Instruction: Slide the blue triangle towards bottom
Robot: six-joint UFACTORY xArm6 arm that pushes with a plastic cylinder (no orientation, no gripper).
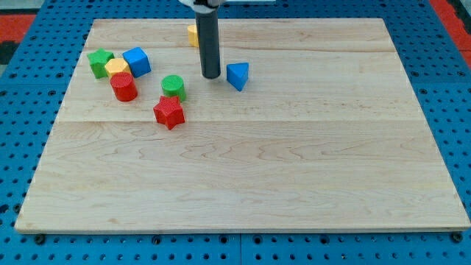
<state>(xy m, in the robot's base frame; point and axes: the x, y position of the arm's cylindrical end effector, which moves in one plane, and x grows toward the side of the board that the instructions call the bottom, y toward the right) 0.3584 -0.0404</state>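
Blocks crowd the upper left of the wooden board (pixel 243 177): a green block (pixel 99 62) at the view's far left, then a yellow block (pixel 116 68) touching it, a blue cube (pixel 137 61), a red cylinder (pixel 124 86), a red star (pixel 168 112) and a green cylinder (pixel 174 86). Further right a yellow block (pixel 192 34) sits near the view's top, half hidden behind the rod, and my tip (pixel 211 76), a plain rod end with no jaws to open or close, rests on the board. Just to its right, apart from it by a narrow gap, lies the blue triangle (pixel 237 75), in the board's upper middle.
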